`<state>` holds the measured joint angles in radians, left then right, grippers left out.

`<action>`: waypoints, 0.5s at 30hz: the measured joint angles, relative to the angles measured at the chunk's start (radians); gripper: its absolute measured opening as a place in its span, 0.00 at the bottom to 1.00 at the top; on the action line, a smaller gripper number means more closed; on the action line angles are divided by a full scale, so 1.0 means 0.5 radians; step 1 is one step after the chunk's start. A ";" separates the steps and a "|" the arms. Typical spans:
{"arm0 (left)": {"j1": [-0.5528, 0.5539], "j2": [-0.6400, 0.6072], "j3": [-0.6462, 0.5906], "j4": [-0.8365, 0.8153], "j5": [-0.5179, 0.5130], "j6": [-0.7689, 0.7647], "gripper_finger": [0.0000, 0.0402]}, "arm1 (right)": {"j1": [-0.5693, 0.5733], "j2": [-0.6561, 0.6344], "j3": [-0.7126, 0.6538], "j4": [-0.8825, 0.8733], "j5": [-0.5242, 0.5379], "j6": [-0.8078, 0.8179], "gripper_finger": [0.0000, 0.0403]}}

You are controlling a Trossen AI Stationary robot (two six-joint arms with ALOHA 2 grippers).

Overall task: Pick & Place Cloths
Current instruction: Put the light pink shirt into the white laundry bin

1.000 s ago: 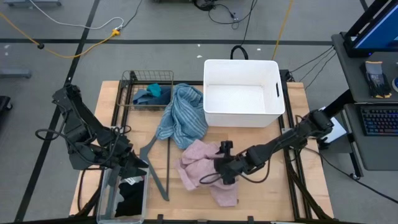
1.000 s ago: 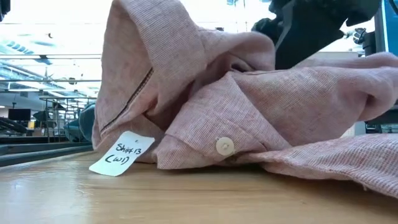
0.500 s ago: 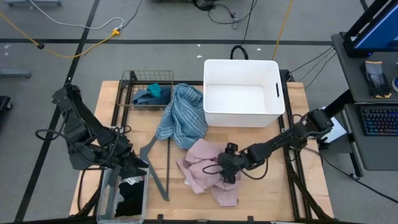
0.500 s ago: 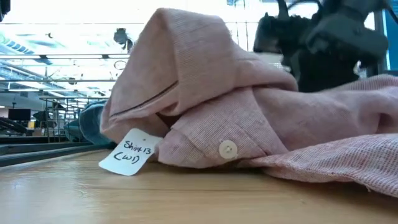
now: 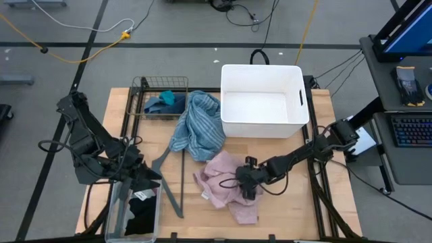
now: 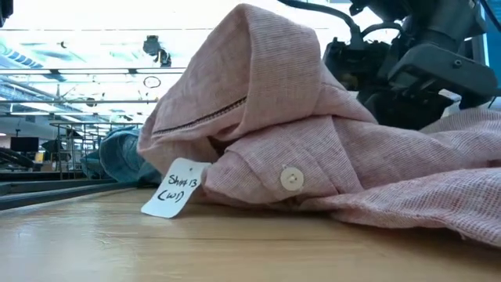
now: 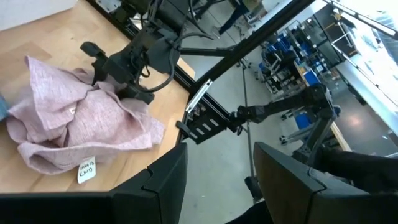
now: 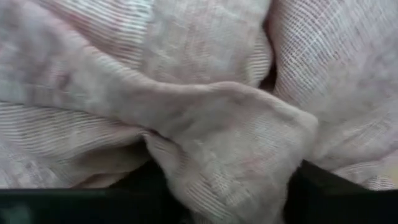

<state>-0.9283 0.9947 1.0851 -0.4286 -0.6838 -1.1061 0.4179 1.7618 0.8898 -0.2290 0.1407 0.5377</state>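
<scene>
The pink cloth lies crumpled on the table's near middle, with a white tag at its left hem. My right gripper sits low on its right part, and pink fabric fills the right wrist view. My left gripper hangs open over the clear bin that holds the black shorts, touching nothing. The blue-striped towel lies beside the wire basket, which holds the teal and navy pieces. My right gripper is closing on a raised fold of the pink cloth between its two fingers. It reaches in low from the table's right side. How many layers it has, I cannot tell. The rest of the cloth lies slack on the table.
A white tub stands at the far right of the table. A grey hanger lies between the clear bin and the pink cloth. Bare wood shows near the right front corner.
My right gripper has shifted a little toward the table's right edge and then down onto the pink cloth. The cloth's left part with the tag has been drawn toward the right. Its raised fold sank and then stood up again.
</scene>
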 joint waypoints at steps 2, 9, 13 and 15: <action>-0.001 0.000 0.000 0.002 -0.004 -0.006 0.46 | 0.000 -0.022 0.000 0.054 -0.029 -0.001 0.33; -0.001 0.000 0.000 0.007 -0.050 -0.003 0.46 | -0.037 -0.135 -0.009 0.272 -0.432 -0.018 0.09; -0.001 0.000 0.000 0.012 -0.050 -0.004 0.46 | -0.081 -0.269 -0.015 0.279 -0.732 -0.002 0.09; -0.001 0.000 0.000 0.012 -0.050 0.002 0.46 | -0.104 -0.356 -0.015 0.298 -0.820 0.003 0.09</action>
<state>-0.9287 0.9947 1.0851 -0.4225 -0.7090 -1.1051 0.3660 1.5840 0.8825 -0.0798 -0.2691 0.5391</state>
